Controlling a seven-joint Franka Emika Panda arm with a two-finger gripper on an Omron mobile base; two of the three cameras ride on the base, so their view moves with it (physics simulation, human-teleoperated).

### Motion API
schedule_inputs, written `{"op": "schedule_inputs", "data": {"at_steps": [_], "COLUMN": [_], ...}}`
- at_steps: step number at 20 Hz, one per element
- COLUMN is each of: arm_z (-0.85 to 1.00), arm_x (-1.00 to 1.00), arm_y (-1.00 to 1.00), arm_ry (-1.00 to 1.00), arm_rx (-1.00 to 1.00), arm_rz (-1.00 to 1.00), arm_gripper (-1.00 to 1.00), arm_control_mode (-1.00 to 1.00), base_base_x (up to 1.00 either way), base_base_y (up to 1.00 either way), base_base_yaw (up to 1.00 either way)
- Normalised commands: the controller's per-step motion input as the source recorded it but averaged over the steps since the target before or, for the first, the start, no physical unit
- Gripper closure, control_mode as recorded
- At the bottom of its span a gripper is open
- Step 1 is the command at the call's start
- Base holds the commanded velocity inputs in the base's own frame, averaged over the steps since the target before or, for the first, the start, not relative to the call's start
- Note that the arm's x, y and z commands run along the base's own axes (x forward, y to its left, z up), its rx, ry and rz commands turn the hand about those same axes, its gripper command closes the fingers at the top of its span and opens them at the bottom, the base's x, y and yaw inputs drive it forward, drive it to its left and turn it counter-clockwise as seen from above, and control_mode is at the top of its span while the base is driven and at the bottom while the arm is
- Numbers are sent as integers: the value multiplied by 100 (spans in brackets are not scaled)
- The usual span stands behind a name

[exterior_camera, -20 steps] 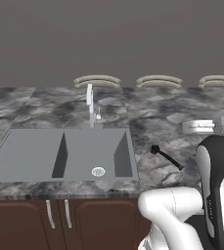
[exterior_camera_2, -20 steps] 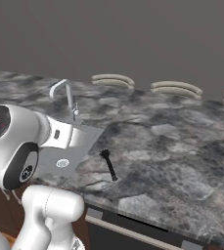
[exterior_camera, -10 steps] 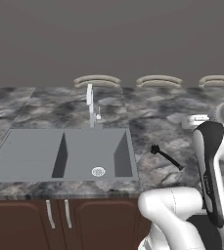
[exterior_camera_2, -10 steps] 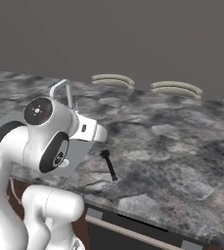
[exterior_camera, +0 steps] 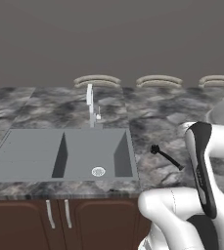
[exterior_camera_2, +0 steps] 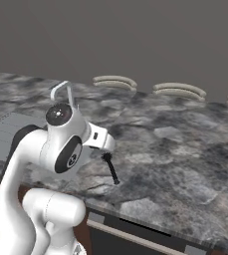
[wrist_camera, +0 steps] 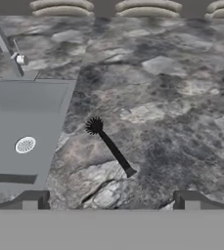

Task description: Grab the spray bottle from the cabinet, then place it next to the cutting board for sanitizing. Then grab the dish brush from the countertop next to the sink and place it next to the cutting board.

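Dish brush flat on the marbled countertop, just right of the sink, tuft toward the wall, gripper above it, fingers spread wide, nothing pinched

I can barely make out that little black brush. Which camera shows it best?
The hand view: the dish brush lies whole and unblocked on the countertop. Both base views show it smaller, its bristle end close beside the arm in the right one.
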Motion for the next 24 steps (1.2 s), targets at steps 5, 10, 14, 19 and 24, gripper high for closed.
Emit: {"op": "schedule_inputs", "data": {"at_steps": [5, 10, 14, 19, 24], "arm_z": [-37, -24, -31, -22, -35], "arm_x": [30, 21, 24, 19, 29], "arm_y": [-2, -9, -9, -4, -3], "arm_ry": [27, 14, 5, 1, 2], "arm_rx": [0, 0, 0, 0, 0], "arm_rz": [7, 9, 11, 8, 3], "arm_gripper": [-100, -100, -100, -100, -100], "arm_control_mode": [-100, -100, -100, -100, -100], "base_base_x": [0, 0, 0, 0, 0], "base_base_y": [0, 0, 0, 0, 0], "base_base_yaw": [0, 0, 0, 0, 0]}}
